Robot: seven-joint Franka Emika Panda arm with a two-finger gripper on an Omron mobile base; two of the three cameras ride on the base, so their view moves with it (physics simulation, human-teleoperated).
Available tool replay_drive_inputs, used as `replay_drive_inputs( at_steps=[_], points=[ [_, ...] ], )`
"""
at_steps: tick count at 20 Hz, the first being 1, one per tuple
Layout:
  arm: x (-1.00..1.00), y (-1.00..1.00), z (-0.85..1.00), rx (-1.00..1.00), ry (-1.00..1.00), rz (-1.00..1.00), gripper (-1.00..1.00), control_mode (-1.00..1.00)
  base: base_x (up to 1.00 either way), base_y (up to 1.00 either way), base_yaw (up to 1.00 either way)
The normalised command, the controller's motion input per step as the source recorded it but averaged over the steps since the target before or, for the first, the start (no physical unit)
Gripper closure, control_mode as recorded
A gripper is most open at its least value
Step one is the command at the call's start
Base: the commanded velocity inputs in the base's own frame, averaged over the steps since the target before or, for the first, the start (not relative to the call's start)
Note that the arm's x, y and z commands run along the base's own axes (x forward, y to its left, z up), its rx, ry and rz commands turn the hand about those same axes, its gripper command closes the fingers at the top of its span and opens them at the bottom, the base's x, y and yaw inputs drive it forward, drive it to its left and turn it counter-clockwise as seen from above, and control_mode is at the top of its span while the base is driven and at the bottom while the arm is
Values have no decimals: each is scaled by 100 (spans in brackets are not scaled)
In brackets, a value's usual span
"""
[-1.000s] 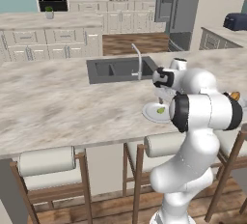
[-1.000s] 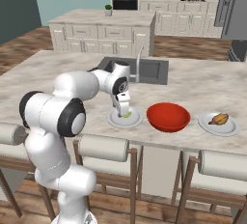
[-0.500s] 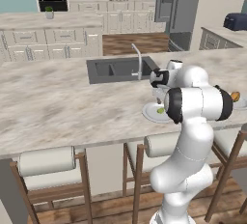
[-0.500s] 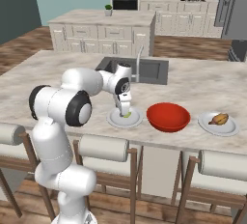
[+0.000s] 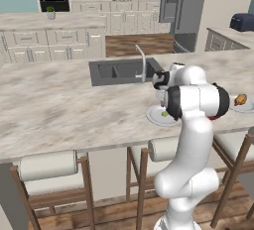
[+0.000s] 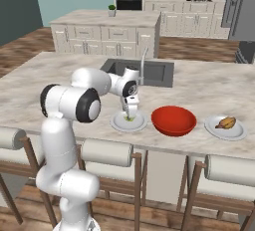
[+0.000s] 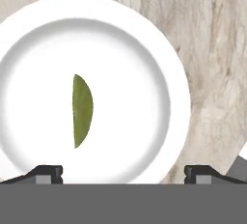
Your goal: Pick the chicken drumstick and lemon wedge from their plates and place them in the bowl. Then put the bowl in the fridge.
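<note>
On the marble counter, the gripper (image 6: pixel 130 116) hung with its jaws spread wide and empty just above the lemon wedge (image 7: pixel 81 110), which lay on its white plate (image 6: pixel 117 123). To the right sat the red bowl (image 6: pixel 174 120). Farther right, the chicken drumstick (image 6: pixel 226 123) rested on the second plate (image 6: pixel 240 132).

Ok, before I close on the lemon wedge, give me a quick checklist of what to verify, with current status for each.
1. Fingers open wide: ok.
2. Lemon wedge lying on its plate: ok.
3. Wedge centred between the fingers: not ok, it sits toward one finger in the hand view.
4. Fingers low enough to pinch the wedge: cannot tell.
5. Red bowl empty, beside the plate: ok.
6. Chicken drumstick on the other plate: ok.
</note>
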Motion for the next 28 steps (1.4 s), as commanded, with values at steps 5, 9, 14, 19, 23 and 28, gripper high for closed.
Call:
replay_drive_inputs(
  at_steps=[5,9,14,19,23,28],
  points=[
    [21,0,-25,0,0,-2,-100,-100,0,0,0],
    [24,0,-24,-1,0,-4,-100,-100,0,0,0],
    [23,0,-18,0,0,-3,-100,-100,0,0,0],
    [19,0,-16,0,0,-2,-100,-100,0,0,0],
    [13,0,-20,0,0,-2,-100,-100,0,0,0],
    [7,0,-15,0,0,-2,-100,-100,0,0,0]
  ],
)
